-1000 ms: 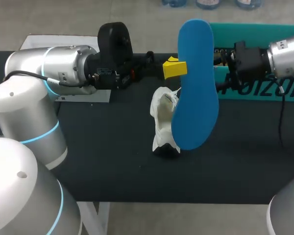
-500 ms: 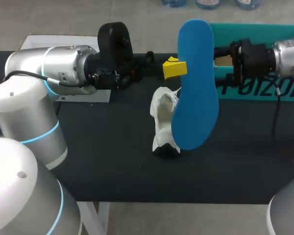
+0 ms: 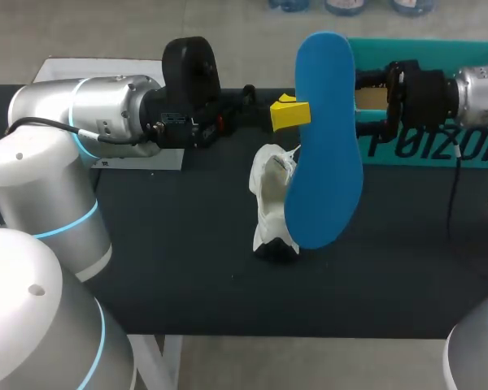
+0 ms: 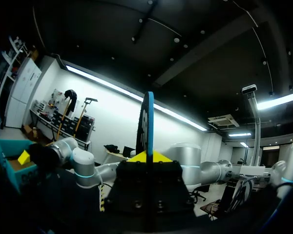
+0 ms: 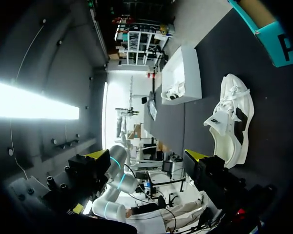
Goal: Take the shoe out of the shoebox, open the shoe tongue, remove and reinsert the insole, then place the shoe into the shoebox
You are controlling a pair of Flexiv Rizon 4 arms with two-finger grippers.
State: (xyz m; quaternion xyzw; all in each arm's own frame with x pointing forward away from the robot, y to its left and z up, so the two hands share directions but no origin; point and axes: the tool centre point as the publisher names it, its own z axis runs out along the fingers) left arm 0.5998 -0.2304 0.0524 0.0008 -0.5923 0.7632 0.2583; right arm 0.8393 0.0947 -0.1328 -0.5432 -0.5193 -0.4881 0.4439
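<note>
With the shoe (image 3: 272, 203) out of the shoebox (image 3: 427, 47) on the table (image 3: 179, 244) and the insole (image 3: 325, 154) pinched in our left gripper (image 3: 292, 114), right gripper (image 5: 146, 161) spread empty, we have reinsertion and boxing left.

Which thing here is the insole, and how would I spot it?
Start at the middle of the black table, where a white shoe sits. The left arm holds the insole on end near it in its jaws: a flat, foot-shaped sheet, plain bright blue, unlike the teal shoebox behind.

Silver arms (image 3: 89, 114), blue joint rings (image 3: 69, 223); black wrists (image 3: 187, 81) (cabled); yellow-tipped left gripper (image 3: 297, 114).
</note>
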